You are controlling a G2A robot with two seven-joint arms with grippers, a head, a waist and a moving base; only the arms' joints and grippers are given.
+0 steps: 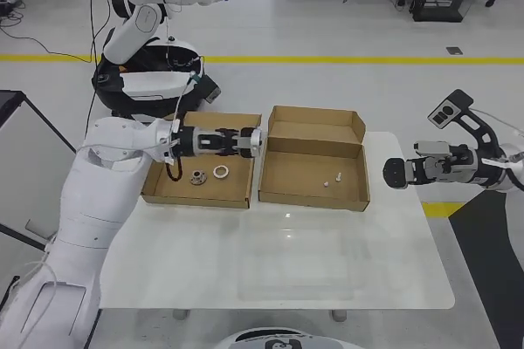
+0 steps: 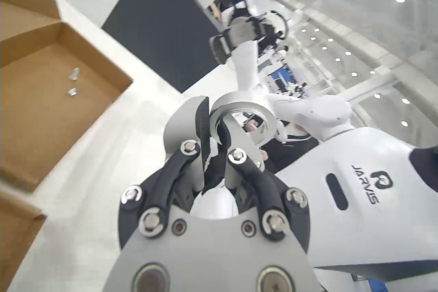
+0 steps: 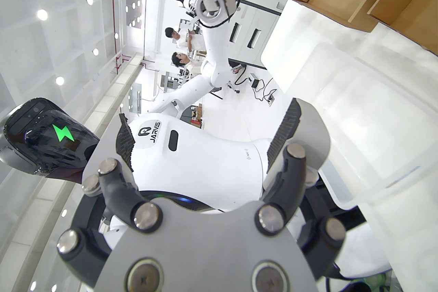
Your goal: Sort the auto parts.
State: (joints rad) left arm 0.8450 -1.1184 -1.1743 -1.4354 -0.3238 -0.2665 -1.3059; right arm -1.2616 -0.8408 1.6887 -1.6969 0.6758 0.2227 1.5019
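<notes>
1. Ring (image 2: pixel 236 103), a metal auto part, hangs in the air in the left gripper (image 2: pixel 215 136), above the shared wall between the left box (image 1: pixel 196 202) and the right box (image 1: pixel 313 204).
2. Its fingers (image 2: pixel 204 125) pinch one side of the ring's wall, with one finger through the hole and one outside.
3. Risk: with such a narrow hold, the ring could swivel or slip out during a quick move.
4. Risk: if let go from this spot, it might strike the cardboard wall and bounce into either box. It might also land on the counter (image 1: pixel 375 270) and roll.
5. The left box holds a second ring (image 1: pixel 220 172) and a flange (image 1: pixel 196 179). The right box holds small bolts (image 1: pixel 328 184). Landing among the bolts would likely be a mis-sort.
6. The right gripper (image 1: pixel 391 172) hovers over the counter's edge, fingers spread and empty. It is well apart from the left gripper, so a clash looks unlikely.
</notes>
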